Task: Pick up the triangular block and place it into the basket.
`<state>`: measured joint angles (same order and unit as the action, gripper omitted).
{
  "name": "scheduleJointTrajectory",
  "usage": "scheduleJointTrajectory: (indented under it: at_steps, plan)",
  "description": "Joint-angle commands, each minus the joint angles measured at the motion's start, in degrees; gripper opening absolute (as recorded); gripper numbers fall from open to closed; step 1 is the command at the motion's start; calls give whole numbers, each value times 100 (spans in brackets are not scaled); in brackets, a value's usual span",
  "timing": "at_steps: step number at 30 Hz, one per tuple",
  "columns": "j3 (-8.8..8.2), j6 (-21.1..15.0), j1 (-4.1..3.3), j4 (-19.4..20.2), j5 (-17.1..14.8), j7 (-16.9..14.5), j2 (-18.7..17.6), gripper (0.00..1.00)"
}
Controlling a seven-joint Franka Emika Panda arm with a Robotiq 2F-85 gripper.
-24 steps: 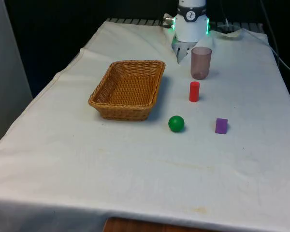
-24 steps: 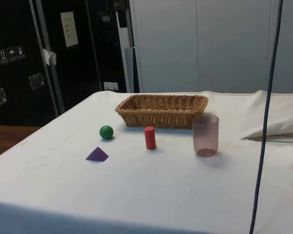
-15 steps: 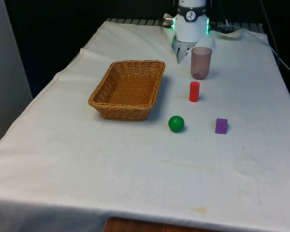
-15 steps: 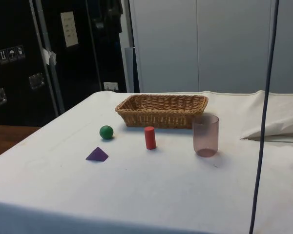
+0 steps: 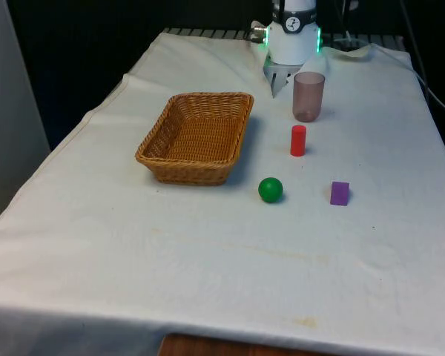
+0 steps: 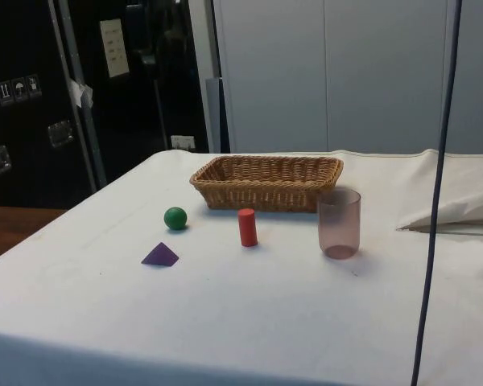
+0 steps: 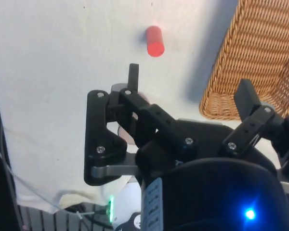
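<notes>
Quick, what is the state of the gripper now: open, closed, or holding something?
Gripper: open, holding nothing; the two fingers stand wide apart above the table.

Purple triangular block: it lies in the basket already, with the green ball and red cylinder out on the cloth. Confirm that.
Not right. The purple triangular block lies on the white cloth, outside the basket, as the side view shows. The green ball and red cylinder are out on the cloth, as stated.
</notes>
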<state>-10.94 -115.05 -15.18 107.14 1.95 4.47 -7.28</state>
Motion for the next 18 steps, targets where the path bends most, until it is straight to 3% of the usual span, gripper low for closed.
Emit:
scheduleJointTrajectory:
  at_steps: [1,3,4,10,12,18]
  plan:
    - [23,-143,-29,57,86,115,11,100]
    - [34,-86,-6,34,40,69,-6,100]
    - [80,-286,-34,132,126,212,-6,100]
    - [201,-619,-40,321,149,407,-97,100]
    - [218,-590,-17,321,103,367,-109,100]
    - [304,-859,-46,407,132,533,-235,100]
